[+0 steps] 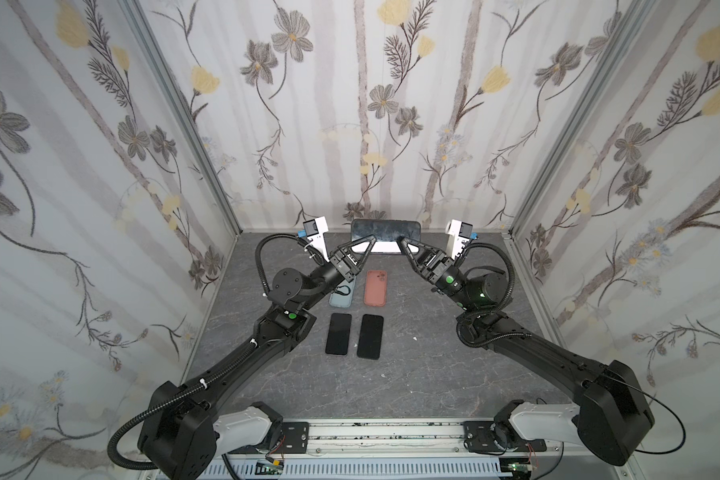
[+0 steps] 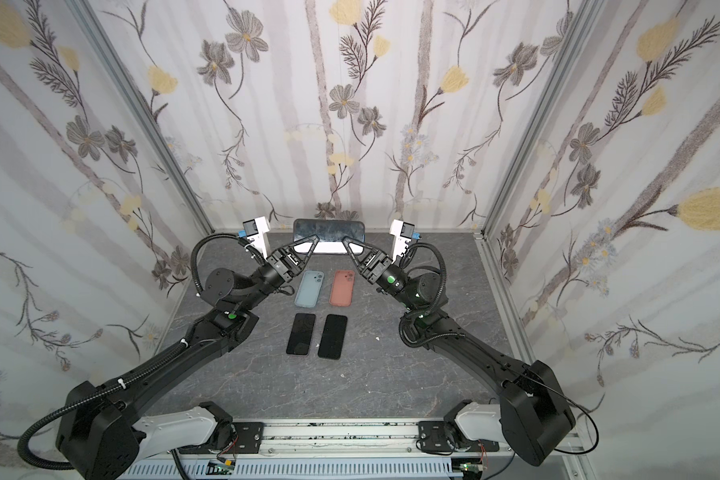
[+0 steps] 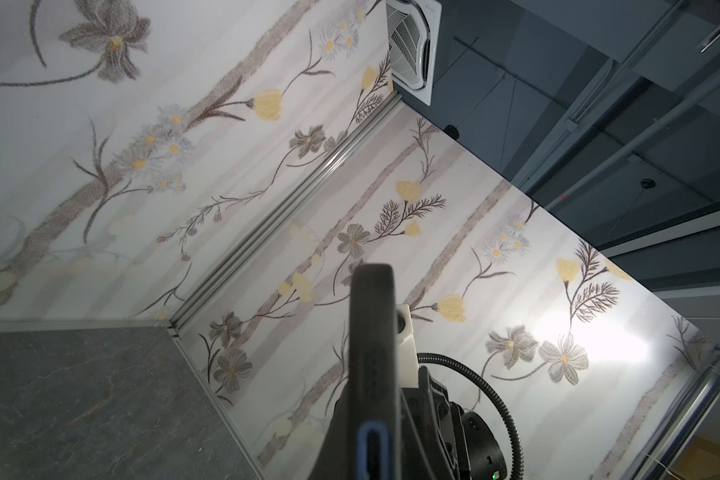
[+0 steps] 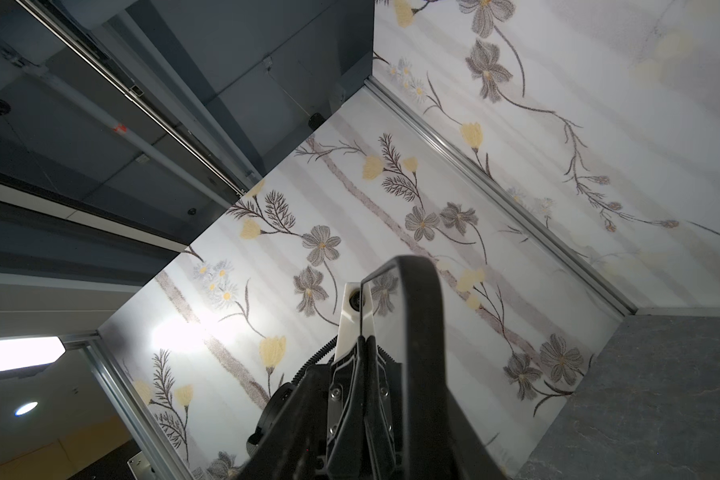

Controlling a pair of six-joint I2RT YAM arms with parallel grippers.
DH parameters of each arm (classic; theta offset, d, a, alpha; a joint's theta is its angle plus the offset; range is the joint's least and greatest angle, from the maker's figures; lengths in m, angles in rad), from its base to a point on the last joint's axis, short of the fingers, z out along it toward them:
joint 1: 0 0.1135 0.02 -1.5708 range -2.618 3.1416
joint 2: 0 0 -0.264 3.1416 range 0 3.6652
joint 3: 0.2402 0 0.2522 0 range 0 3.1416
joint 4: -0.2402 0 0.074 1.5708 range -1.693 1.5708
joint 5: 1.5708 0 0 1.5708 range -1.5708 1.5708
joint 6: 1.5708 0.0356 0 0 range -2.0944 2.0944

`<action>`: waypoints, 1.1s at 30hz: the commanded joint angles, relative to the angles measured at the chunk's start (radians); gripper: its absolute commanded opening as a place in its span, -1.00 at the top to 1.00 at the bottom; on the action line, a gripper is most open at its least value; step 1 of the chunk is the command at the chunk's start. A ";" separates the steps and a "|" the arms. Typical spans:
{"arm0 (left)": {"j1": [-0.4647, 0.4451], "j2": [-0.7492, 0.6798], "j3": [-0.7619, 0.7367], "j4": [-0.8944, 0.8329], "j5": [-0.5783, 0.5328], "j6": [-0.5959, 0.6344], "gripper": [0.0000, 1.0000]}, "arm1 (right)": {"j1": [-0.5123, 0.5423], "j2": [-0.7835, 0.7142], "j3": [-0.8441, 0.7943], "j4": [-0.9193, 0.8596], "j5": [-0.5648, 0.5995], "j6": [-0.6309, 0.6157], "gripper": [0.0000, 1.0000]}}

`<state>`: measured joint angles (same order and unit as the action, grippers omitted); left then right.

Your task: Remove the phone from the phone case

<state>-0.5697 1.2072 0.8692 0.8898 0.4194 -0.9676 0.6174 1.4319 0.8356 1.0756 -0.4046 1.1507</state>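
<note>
At twelve o'clock the left gripper point(image 2: 314, 240) and right gripper point(image 2: 346, 240) flanked the phone point(image 2: 328, 230); a blue case point(image 2: 308, 288) and orange case point(image 2: 342, 288) lay at its six.

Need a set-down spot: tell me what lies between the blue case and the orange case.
Nothing; only bare tabletop separates the blue case and the orange case, clearest in a top view.

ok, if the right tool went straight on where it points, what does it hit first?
The black phone in its dark case, held up in the air: the right tool sits right at its end. Behind that is the left tool, shut on the same phone. Whether the right tool touches it is unclear.
</note>
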 commanded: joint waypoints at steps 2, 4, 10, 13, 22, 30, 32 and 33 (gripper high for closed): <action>0.004 -0.008 -0.002 0.037 0.003 0.003 1.00 | 0.000 -0.052 -0.026 -0.080 0.048 -0.058 0.01; 0.004 -0.009 -0.003 0.037 0.004 0.003 1.00 | -0.001 -0.069 -0.029 -0.095 0.056 -0.072 0.02; 0.003 -0.009 -0.005 0.038 0.003 0.001 1.00 | 0.001 -0.037 -0.010 -0.039 -0.007 -0.035 0.17; 0.005 -0.012 -0.009 0.038 0.002 0.001 1.00 | 0.001 -0.018 -0.012 0.014 -0.023 -0.003 0.32; 0.003 -0.018 -0.023 0.038 -0.002 0.007 0.96 | -0.001 -0.039 -0.024 0.002 -0.010 -0.030 0.80; 0.012 -0.023 -0.025 0.038 0.022 0.041 -0.27 | -0.023 -0.086 -0.043 -0.010 -0.016 -0.093 1.00; 0.022 -0.025 -0.029 0.037 0.035 0.048 -0.63 | -0.038 -0.109 -0.045 -0.058 -0.012 -0.123 1.00; 0.027 -0.028 -0.035 0.036 0.043 0.057 -0.74 | -0.052 -0.125 -0.038 -0.108 -0.013 -0.150 1.00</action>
<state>-0.5526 1.1877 0.8425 0.9043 0.4480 -0.9409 0.5823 1.3334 0.7906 0.9928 -0.4232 1.0599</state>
